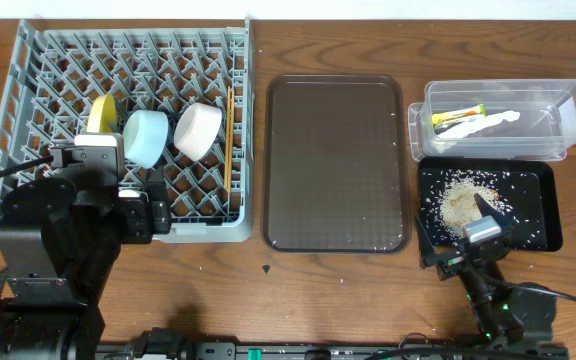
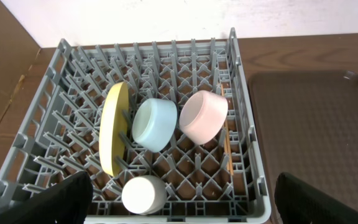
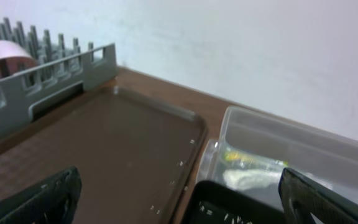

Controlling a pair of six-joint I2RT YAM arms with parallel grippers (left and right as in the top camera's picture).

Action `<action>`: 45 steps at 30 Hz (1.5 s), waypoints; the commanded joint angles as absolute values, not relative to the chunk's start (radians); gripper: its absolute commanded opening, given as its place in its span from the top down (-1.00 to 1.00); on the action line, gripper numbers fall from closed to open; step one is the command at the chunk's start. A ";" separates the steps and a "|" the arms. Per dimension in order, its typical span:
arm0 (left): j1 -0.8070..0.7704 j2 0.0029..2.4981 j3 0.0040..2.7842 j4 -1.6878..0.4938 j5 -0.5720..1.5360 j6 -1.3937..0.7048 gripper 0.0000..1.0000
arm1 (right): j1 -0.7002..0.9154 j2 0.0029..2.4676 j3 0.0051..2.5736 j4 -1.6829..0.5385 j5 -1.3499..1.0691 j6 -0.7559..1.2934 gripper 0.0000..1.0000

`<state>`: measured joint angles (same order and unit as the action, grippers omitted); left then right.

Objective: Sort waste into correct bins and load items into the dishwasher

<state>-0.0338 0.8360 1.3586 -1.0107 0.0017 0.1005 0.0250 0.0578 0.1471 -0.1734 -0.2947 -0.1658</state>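
Observation:
The grey dish rack [image 1: 28,90] holds the upright yellow plate [image 1: 103,110], light-blue bowl [image 1: 146,138], white bowl [image 1: 198,130] and chopsticks [image 1: 230,140]. The left wrist view shows the plate [image 2: 112,127], blue bowl [image 2: 154,124], pale bowl [image 2: 202,116], and a small white round cup-like thing [image 2: 143,194] by the rack's front wall. My left gripper [image 1: 140,210] [image 2: 182,205] is open over that front edge. The clear tub [image 1: 558,105] holds the green-and-orange wrapper [image 1: 458,114] and white wrapper [image 1: 490,123]. The black tray [image 1: 543,215] holds rice scraps [image 1: 460,200]. My right gripper [image 1: 473,242] [image 3: 179,202] is open and empty at its near left corner.
The dark brown serving tray [image 1: 336,165] lies between the rack and the bins, with a few stray rice grains on it; it also shows in the right wrist view [image 3: 104,143]. Bare wooden table runs along the front. A white wall stands behind.

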 commanded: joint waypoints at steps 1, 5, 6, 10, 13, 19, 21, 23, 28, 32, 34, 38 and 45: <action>-0.036 0.837 1.372 -1.010 0.012 0.088 -0.87 | 0.012 0.004 0.058 -0.084 -0.289 -0.181 -0.99; -0.036 0.837 1.372 -1.010 0.012 0.088 -0.87 | 0.012 0.005 0.006 0.006 -0.288 -0.181 -0.99; -0.036 0.837 1.372 -1.010 0.012 0.088 -0.87 | 0.012 0.005 0.005 0.008 -0.288 -0.181 -0.98; -0.036 0.837 1.372 -1.010 0.012 0.088 -0.87 | 0.012 0.005 0.006 0.000 -0.289 -0.181 -0.99; -0.036 0.837 1.372 -1.010 0.012 0.088 -0.87 | 0.012 0.006 0.006 -0.049 -0.289 -0.181 -0.99; -0.036 0.837 1.372 -1.010 0.012 0.088 -0.88 | 0.012 0.009 0.006 -0.049 -0.288 -0.181 -0.99; -0.036 0.837 1.372 -1.010 0.012 0.088 -0.87 | 0.012 0.009 0.006 -0.049 -0.288 -0.181 -0.99; -0.036 0.837 1.372 -1.010 0.012 0.088 -0.87 | 0.012 0.009 0.006 -0.049 -0.288 -0.181 -0.99; -0.036 0.837 1.372 -1.010 0.012 0.088 -0.88 | 0.012 0.009 0.006 -0.049 -0.288 -0.181 -0.98; -0.036 0.834 1.370 -1.010 0.012 0.088 -0.88 | 0.012 0.009 0.006 -0.049 -0.289 -0.181 -0.98; -0.037 0.815 1.362 -1.010 0.012 0.088 -0.87 | 0.012 0.009 0.006 -0.049 -0.288 -0.181 -0.98; -0.037 0.759 1.307 -0.991 -0.026 0.114 -0.87 | 0.012 0.009 0.006 -0.049 -0.288 -0.181 -0.99; -0.037 0.552 0.922 -0.610 -0.027 0.053 -0.87 | 0.012 0.009 0.006 -0.049 -0.288 -0.181 -0.99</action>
<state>-0.0349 0.6224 1.0817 -0.7219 -0.0101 0.0971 0.0254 0.0128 0.0071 -0.0437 -0.2943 -0.1699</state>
